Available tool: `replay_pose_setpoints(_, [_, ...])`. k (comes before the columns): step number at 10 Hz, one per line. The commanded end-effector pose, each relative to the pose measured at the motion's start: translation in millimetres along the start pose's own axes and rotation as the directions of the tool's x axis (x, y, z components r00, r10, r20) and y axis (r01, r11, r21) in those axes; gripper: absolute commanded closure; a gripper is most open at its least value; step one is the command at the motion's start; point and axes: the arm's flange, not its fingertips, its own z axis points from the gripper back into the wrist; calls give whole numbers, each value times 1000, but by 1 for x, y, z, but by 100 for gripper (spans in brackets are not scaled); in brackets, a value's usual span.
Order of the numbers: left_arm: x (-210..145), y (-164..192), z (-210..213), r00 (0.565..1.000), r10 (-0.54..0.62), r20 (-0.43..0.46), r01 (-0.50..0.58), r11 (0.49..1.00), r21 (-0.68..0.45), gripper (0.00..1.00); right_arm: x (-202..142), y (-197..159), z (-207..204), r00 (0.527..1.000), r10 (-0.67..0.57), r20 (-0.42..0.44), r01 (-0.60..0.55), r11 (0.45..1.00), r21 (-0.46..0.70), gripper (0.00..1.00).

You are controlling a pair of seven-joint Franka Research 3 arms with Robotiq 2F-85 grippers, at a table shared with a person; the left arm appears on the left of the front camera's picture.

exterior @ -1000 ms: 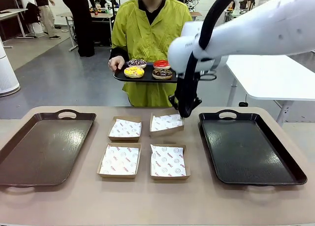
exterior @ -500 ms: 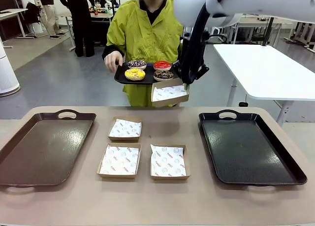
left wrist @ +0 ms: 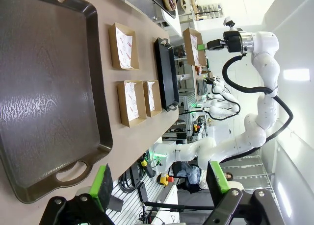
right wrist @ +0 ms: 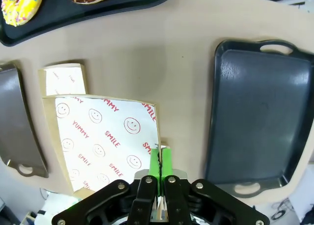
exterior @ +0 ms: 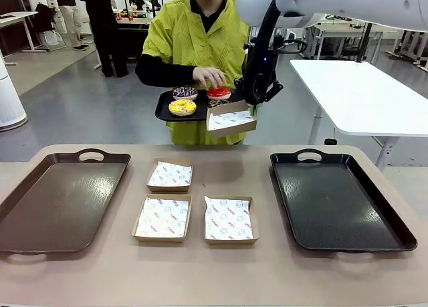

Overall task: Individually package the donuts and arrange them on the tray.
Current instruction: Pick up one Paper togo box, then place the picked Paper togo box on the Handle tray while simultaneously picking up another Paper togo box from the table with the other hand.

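Beyond my tan tabletop, which fills the lower half of the frame, I look out over a smooth grey floor that carries soft patches of reflected light. A white table stands at the middle right. A white rounded unit sits at the left edge, and a pale desk stands far off in the upper left.

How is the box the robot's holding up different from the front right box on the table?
The held brown cardboard box with white printed paper lining hangs in the air; the front right cardboard box lies on the beige table. The held box is tilted; the table box sits flat. The right arm's jaws pinch the held box's rim; nothing touches the table box. Both are shallow, paper-lined and empty.
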Motion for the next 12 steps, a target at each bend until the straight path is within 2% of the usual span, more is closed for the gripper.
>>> replay_pose_setpoints(1, [-1, -1, 2, 1000, -4, 5, 4, 1000, -6, 0, -7, -1, 3, 1000, -12, 13, 12, 1000, 4, 100])
replay_pose_setpoints(12, [-1, -1, 2, 1000, -4, 5, 4, 1000, -6, 0, -7, -1, 3, 1000, -12, 13, 12, 1000, 4, 100])
